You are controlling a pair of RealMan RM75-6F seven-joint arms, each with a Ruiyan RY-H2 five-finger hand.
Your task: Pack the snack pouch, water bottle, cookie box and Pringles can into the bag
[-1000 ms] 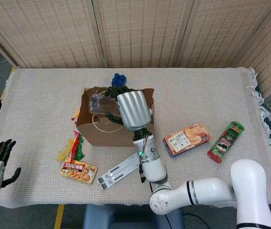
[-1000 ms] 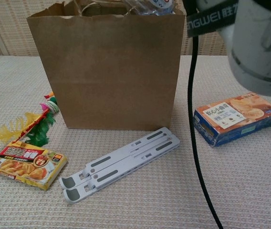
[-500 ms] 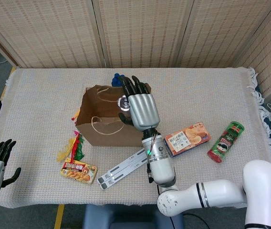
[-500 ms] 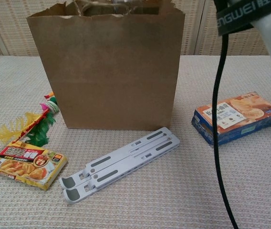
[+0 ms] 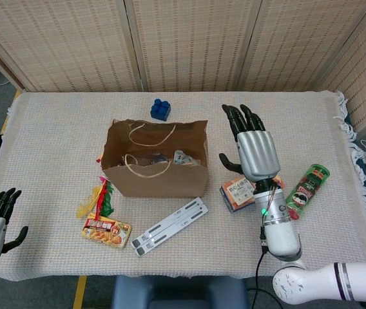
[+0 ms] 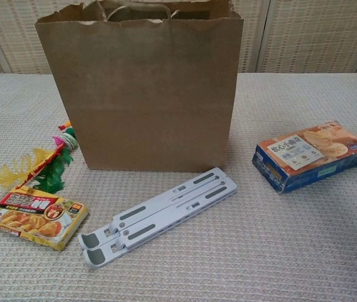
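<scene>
The right hand [image 5: 258,149] has swung clear of the paper bag [image 5: 157,179], its fingers [image 5: 240,119] spread and empty above the cookie box [image 6: 310,155]. The water bottle lies inside; the snack pouch [image 5: 107,232] and Pringles can [image 5: 305,191] wait on the counter [image 5: 54,129]. A careless grab could roll the can off.

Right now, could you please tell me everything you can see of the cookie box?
The cookie box is a flat rectangular carton, apparently cardboard, with an orange top printed with round cookies and a white label, and dark blue sides. It lies closed, top up, on the woven tablecloth, to the right of the paper bag and apart from it. In the head view the open right robot hand hovers above it, hiding part of it; the hand is not touching it.
</scene>
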